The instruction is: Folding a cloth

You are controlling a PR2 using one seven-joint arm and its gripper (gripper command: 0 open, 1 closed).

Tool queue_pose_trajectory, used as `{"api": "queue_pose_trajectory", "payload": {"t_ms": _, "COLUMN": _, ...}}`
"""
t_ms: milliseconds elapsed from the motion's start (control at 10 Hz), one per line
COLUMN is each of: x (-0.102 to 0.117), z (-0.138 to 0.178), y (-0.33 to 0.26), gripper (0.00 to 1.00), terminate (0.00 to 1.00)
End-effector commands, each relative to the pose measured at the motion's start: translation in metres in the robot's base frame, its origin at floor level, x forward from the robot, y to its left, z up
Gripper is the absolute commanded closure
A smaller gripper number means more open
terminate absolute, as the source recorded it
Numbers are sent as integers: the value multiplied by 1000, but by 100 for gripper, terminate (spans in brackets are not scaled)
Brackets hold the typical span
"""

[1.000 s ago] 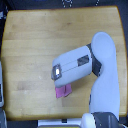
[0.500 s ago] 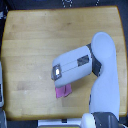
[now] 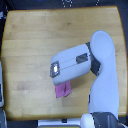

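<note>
Your arm [image 3: 75,64] covers the cloth [image 3: 63,90], leaving one pink part showing on the desk [image 3: 30,40]. You cannot tell the pincer's state; it is hidden.

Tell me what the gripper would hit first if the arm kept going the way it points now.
The fingertips are hidden under the forearm shell, which points toward the exterior view's lower left. Straight on lies only bare wooden tabletop, then its edge; the pink cloth sits just below, probably off that line. Height is unclear.

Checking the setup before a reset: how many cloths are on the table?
1. The pink cloth lies on the wooden table toward its near edge, partly under the robot arm, which might hide more of it.
</note>
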Motion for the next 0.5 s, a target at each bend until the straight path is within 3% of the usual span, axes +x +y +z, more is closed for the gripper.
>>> {"api": "queue_pose_trajectory", "payload": {"t_ms": 0, "x": 11, "z": 11, "y": 6, "gripper": 0, "terminate": 0}}
{"api": "queue_pose_trajectory", "payload": {"t_ms": 400, "x": 14, "z": 21, "y": 0, "gripper": 0, "terminate": 0}}
